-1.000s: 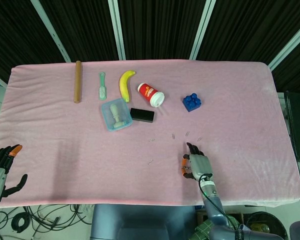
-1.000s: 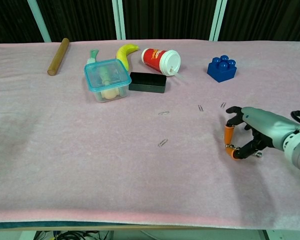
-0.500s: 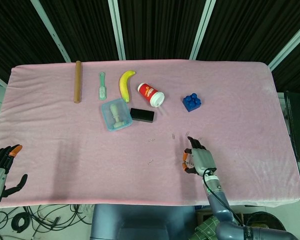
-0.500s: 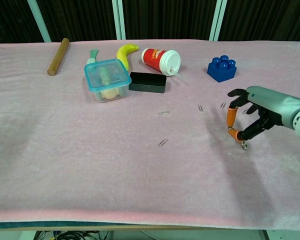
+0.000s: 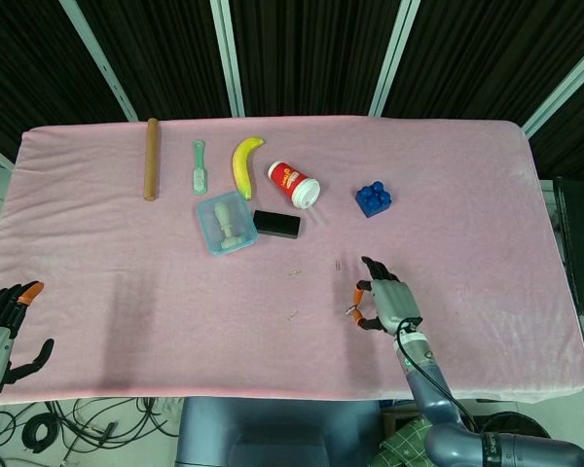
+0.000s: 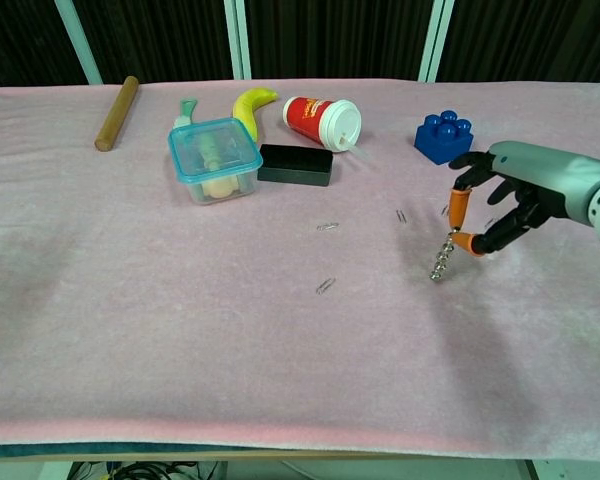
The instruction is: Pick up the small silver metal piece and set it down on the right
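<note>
Left edge of the head view: my left hand (image 5: 8, 326) sits off the pink table (image 5: 127, 321) at the lower left corner, fingers spread, holding nothing – same spot as a second ago, so it plays no part here.

Upper left of the chest view: wooden rod (image 6: 116, 99), green tool (image 6: 186, 110), banana (image 6: 250, 104), then the blue-lidded container (image 6: 216, 158) with the black box (image 6: 295, 164) just beside it and the red-and-white cup (image 6: 322, 116) lying on its side. Mid-frame, loose paper clips (image 6: 325, 286) lie flat on the cloth. Blue toy brick (image 6: 444, 137) upper right.

Right of centre: my right hand (image 6: 508, 207) pinches the small silver metal piece (image 6: 442, 259) between thumb and an orange-tipped finger, other fingers fanned out. The piece dangles below the pinch like a short beaded chain, apparently clear of the cloth, though I cannot tell how far.

Change over the last second: the hand was low by the near right of the table, with the piece barely showing under the fingertips; now it is raised and further up the frame – toward the brick – with the piece hanging free. I read that as pick-up done. What remains is carrying it toward the right edge and lowering it. The dangling piece may swing, and the pinch looks slight, so I'd move slowly.
</note>
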Controlling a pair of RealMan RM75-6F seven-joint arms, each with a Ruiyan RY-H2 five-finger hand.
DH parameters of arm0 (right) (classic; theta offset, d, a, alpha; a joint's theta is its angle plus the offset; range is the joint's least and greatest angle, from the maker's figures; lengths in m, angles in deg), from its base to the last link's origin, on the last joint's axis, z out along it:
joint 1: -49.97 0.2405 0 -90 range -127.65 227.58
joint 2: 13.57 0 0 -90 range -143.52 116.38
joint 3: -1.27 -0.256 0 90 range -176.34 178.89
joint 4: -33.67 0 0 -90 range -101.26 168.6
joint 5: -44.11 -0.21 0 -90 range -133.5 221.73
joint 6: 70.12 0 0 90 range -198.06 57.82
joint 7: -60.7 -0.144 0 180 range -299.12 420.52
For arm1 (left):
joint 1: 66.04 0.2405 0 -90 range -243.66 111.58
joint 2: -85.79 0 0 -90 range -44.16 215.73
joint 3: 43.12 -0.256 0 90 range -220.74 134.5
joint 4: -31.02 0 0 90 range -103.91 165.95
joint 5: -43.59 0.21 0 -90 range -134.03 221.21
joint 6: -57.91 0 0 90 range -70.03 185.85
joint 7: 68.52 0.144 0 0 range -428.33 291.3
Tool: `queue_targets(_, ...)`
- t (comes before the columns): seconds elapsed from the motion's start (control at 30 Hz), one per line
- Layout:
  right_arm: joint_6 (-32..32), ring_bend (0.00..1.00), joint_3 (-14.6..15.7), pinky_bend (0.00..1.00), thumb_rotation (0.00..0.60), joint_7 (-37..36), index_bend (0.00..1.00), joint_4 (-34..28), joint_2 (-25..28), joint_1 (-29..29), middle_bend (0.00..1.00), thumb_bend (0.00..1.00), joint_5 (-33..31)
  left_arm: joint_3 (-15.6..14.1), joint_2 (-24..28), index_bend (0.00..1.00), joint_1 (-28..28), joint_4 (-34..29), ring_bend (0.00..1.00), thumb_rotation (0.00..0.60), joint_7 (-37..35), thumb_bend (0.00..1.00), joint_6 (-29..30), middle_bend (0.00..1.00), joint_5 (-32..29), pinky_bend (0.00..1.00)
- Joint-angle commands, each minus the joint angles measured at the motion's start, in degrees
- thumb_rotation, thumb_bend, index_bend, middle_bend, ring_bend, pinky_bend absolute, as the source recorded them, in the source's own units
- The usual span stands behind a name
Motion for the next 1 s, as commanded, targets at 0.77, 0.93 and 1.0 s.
queue_targets(0.77,-1.58,0.00,-1.07,0.17,0.600,-3.54,0.62,-5.86,3.40,2.37,0.00,0.41,2.17,-0.11,0.10,0.07,0.33,0.35,0.00,0.600,-0.96,0.39,0.51,0.06,0.14,0.00)
queue_targets(0.93,-1.62,0.00,-1.38,0.17,0.600,-5.09,0.64,-5.69,2.44,2.88,0.00,0.43,1.54,-0.12,0.09,0.07,0.27,0.29,0.00,0.600,-0.92,0.39,0.44,0.06,0.23,0.00)
queue_targets(1.0,-1.76,0.00,-1.22,0.17,0.600,-5.50,0.65,-5.46,2.17,2.97,0.00,0.44,1.75,-0.09,0.08,0.07,0.23,0.27,0.00,0.600,-0.86,0.39,0.34,0.06,0.14,0.00)
